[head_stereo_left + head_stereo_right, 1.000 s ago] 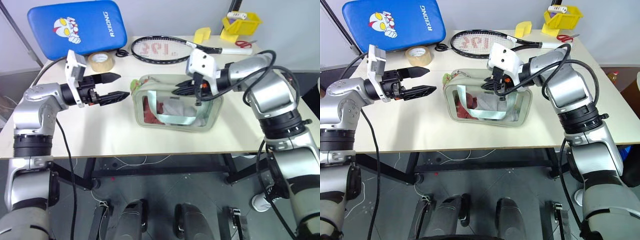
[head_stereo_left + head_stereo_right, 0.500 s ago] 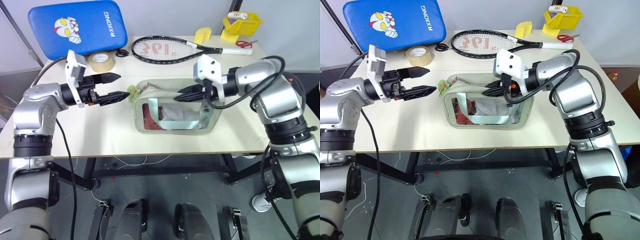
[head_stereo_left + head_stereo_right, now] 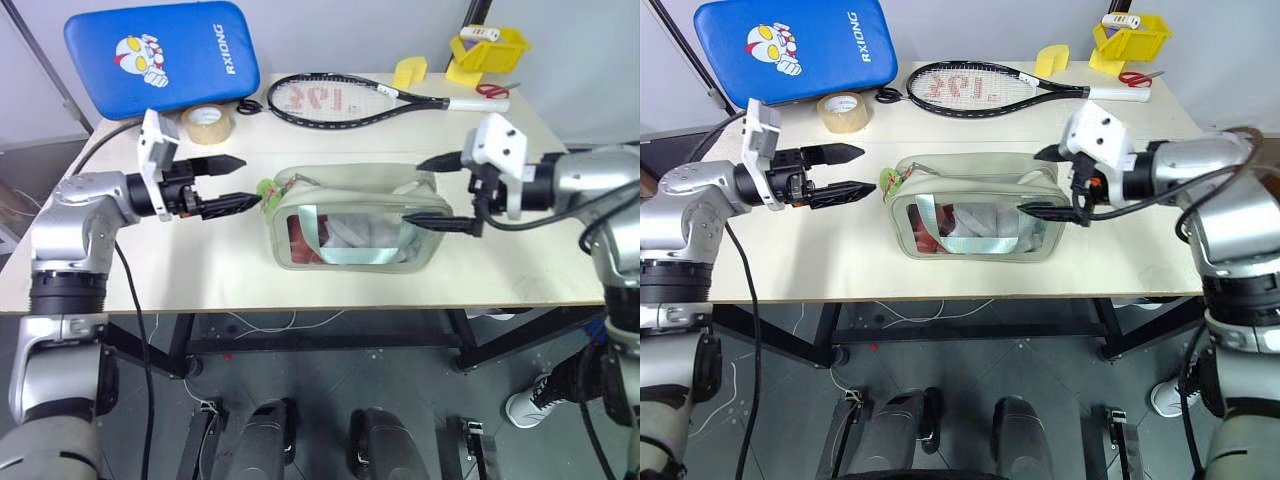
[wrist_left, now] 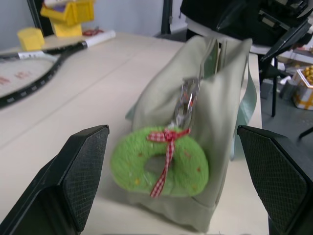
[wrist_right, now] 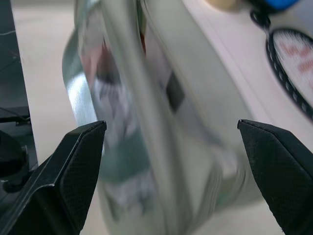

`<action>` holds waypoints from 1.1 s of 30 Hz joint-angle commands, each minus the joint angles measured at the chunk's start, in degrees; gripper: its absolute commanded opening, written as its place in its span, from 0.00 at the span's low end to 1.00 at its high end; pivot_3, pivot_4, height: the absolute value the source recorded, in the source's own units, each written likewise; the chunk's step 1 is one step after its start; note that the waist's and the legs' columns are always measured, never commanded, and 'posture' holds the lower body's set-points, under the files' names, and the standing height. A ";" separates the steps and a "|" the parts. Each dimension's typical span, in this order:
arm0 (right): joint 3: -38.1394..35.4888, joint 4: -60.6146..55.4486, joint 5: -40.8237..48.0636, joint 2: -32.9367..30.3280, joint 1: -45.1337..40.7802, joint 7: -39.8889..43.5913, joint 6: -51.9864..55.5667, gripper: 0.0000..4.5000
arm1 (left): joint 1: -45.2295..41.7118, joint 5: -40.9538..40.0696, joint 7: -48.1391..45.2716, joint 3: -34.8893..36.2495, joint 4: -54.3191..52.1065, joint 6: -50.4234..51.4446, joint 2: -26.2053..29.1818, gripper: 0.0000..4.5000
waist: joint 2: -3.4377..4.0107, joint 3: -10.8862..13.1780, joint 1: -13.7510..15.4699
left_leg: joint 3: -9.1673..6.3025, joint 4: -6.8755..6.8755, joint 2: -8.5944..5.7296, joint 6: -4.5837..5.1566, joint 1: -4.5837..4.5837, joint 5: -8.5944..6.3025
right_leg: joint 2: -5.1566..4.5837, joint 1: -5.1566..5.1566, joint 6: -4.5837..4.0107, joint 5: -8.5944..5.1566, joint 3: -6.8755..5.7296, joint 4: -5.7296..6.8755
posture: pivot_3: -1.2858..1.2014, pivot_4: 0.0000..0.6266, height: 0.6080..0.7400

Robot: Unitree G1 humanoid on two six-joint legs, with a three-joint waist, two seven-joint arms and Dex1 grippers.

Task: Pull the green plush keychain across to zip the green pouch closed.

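From the head camera we see the green pouch [image 3: 352, 216] standing near the middle of the table [image 3: 150, 260], its clear window facing us with red and white contents and a mint strap in front of it. The green plush keychain [image 3: 266, 189] hangs at the pouch's left end, and our left gripper [image 3: 240, 182] sits just beside it with its fingers spread — one tip close to the plush, not gripping it. Our right gripper [image 3: 436, 192] is at the pouch's right end, fingers wide apart, one above the pouch's top corner and one low against its front face; nothing is pinched. Behind the pouch lie a tennis racket [image 3: 345, 98], a roll of tape [image 3: 206, 123], a blue padded case [image 3: 160, 48] and a yellow bin [image 3: 486, 47]. In the left wrist view the keychain [image 4: 160, 161] hangs by a metal clasp from the pouch's [image 4: 215, 122] end, a ring of green fuzz tied with a red checked ribbon, sitting between our two spread fingers [image 4: 80, 169] without touching either. In the right wrist view the pouch [image 5: 195, 117] stands between our wide-open fingers [image 5: 78, 171] — blurred, so we cannot tell whether it touches them.
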 commanded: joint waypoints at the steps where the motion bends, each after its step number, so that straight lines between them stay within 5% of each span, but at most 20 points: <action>1: -1.03 -1.80 -0.12 -0.68 0.53 -1.91 0.05 0.60 | -1.12 1.28 -0.75 -0.26 1.98 -2.23 0.43 1.00 | 0.00 0.00 0.04 | 0.00 0.00 0.00 0.00 0.00 0.00 | 0.00 0.00 0.00 0.00 0.00 0.00 | 0.52 0.24 1.00; 6: -1.43 -1.95 0.88 -0.44 1.29 -3.24 0.05 0.02 | -2.82 2.57 -1.96 -0.92 6.58 -3.53 0.30 1.00 | 0.00 0.00 0.21 | 0.00 0.01 0.00 0.00 -0.03 0.00 | 0.00 -0.02 0.00 0.00 -0.01 0.00 | 0.52 0.24 1.00; 20: -1.77 -3.49 2.31 -0.29 3.20 -4.79 -0.80 0.02 | -13.51 6.97 0.94 -1.35 29.69 -8.76 -7.63 1.00 | -0.02 -0.01 0.35 | 0.02 0.08 -0.02 0.03 -0.04 -0.01 | 0.01 0.02 0.01 0.01 -0.04 0.01 | 0.52 0.24 1.00; 23: -1.93 -3.61 2.38 -0.39 3.16 -5.04 -0.70 0.00 | -14.52 7.93 1.80 -1.36 31.45 -9.33 -9.18 0.82 | -0.02 -0.01 0.37 | 0.02 0.08 -0.02 0.03 -0.04 -0.01 | 0.01 0.02 0.01 0.00 -0.05 0.02 | 0.52 0.24 1.00; 30: -2.06 -3.76 2.64 -0.28 3.10 -5.78 -0.39 0.00 | -15.21 7.42 0.88 1.03 31.07 -9.50 -7.39 0.05 | -0.03 -0.01 0.29 | -0.02 0.09 -0.01 0.03 -0.04 -0.01 | 0.01 0.01 0.01 0.01 -0.04 0.02 | 0.52 0.24 1.00; 33: -1.84 -3.69 2.77 -0.17 3.04 -6.10 -0.32 0.00 | -15.11 6.11 -0.80 2.32 29.11 -8.61 -5.86 0.02 | -0.03 -0.01 0.31 | -0.02 0.09 0.00 0.03 -0.05 -0.01 | 0.01 0.00 0.01 0.01 -0.04 0.01 | 0.52 0.24 1.00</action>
